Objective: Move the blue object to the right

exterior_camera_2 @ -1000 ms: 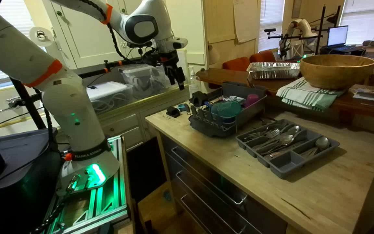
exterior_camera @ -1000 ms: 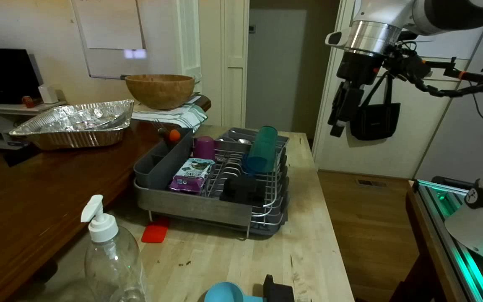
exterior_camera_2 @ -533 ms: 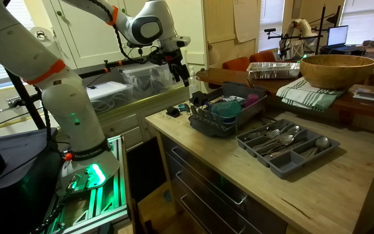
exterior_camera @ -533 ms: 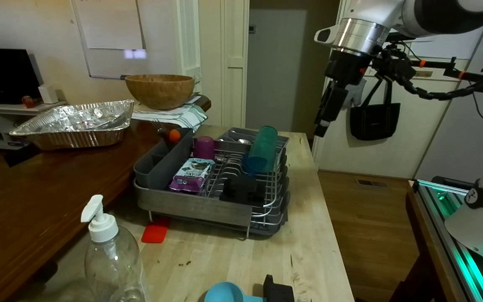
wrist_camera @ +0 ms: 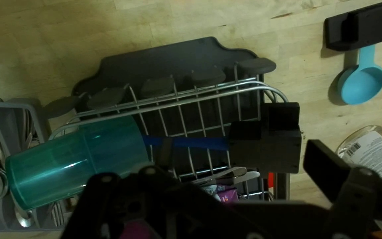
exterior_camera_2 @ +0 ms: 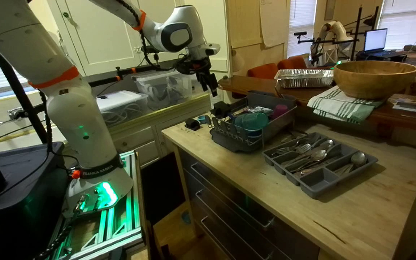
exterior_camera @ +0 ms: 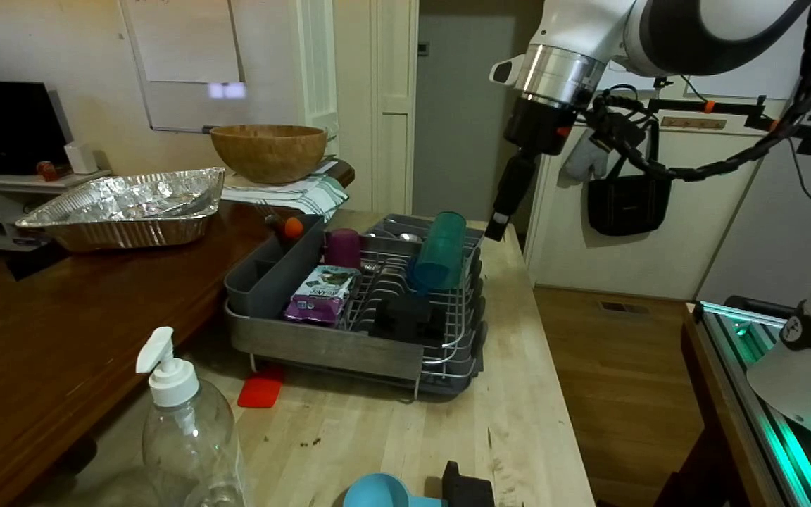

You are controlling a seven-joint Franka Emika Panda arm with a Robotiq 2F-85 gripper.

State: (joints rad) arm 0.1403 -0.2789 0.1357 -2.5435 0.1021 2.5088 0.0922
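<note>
In an exterior view I am seeing the tool [exterior_camera: 495, 231] hanging in the air, higher than the surface [exterior_camera: 511, 394] and, I am judging, apart from the dish rack [exterior_camera: 328, 350]. The teal cup [exterior_camera: 444, 246] is lying on its side in this rack. From here the jaws are not showing clearly.

In an exterior view the tool is also hanging free, higher than the black block [exterior_camera_2: 221, 109] and well apart from the cutlery tray [exterior_camera_2: 314, 192].

In the wrist view the jaws are standing wide apart: the tool is released and grasping nothing. The blue object [wrist_camera: 196, 142] is lying in the rack; its handle is running from the teal cup to the black block, and its far end is hiding under or inside the cup, I cannot tell which. The light blue scoop [wrist_camera: 361, 84] is lying outside the rack, and I am not taking it for the target. Of the task, I am judging nothing done yet; 3 steps are remaining: gripping, lifting it past the cup, carrying it to the right. Whose right, I am not knowing.
</note>
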